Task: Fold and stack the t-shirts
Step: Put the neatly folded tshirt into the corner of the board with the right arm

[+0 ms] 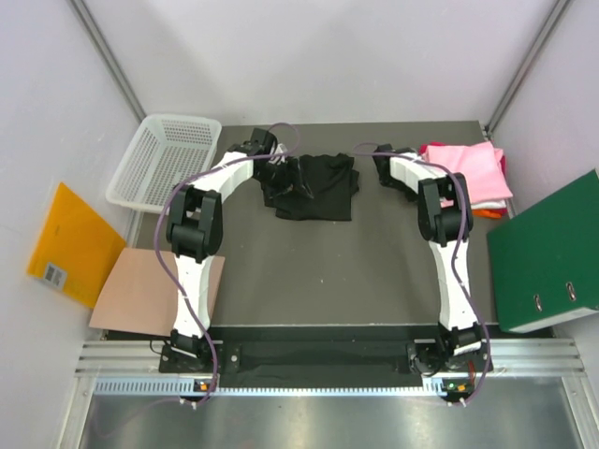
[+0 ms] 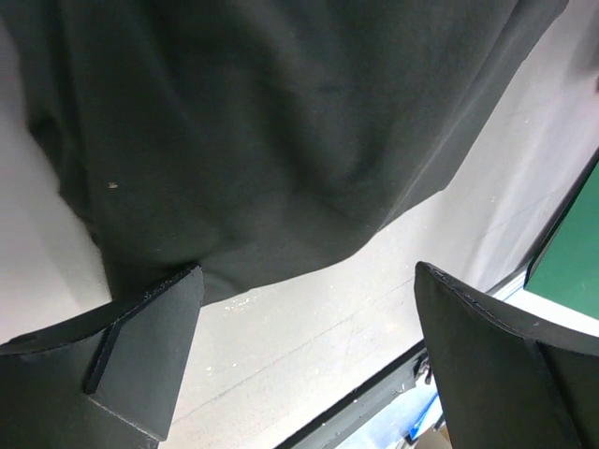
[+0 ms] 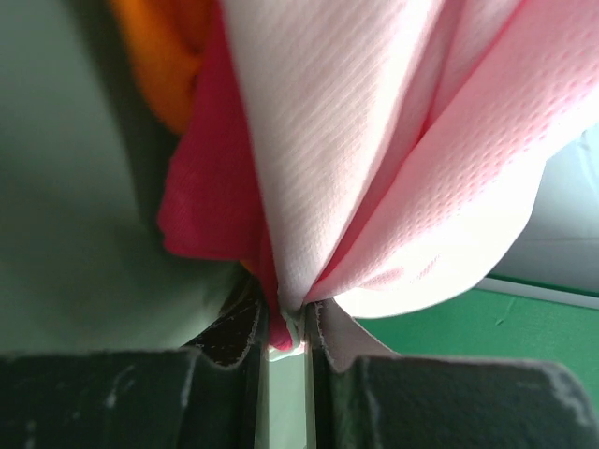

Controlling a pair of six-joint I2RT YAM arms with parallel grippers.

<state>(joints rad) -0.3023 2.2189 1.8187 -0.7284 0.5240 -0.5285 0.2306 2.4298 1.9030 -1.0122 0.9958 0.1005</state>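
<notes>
Far to the left of the black t-shirt (image 1: 314, 187), a yellow envelope (image 1: 75, 245) leans against the wall. A brown card (image 1: 150, 290) lies closer to the shirt, at the left edge of the table (image 1: 318, 281). A white basket (image 1: 164, 159) with holes in its sides stands just left of the black t-shirt, at the far left corner.

The black t-shirt itself lies in the middle of the far side of the table. It is fairly flat, with some wrinkles. The left claw (image 2: 307, 281) is at the shirt's left edge. Its two fingers (image 2: 159, 327) are wide apart and hold nothing. The edge of the black cloth is right by one fingertip.

To the right of the black t-shirt, near the far right corner, lies a pile of folded shirts. The pink t-shirt (image 1: 463, 166) is on top. An orange t-shirt (image 1: 487, 212) peeks out at the near side of the pile. The right claw (image 3: 288, 327) is at this pile, on the side that faces the black t-shirt. Its fingers are squeezed together on a fold of the pink t-shirt. A red t-shirt (image 3: 201, 215) is bunched up just beside that fold, and I cannot tell if it is pinched too.

Farthest right of the black t-shirt, past the pile, lies a big green folder (image 1: 547, 253).
</notes>
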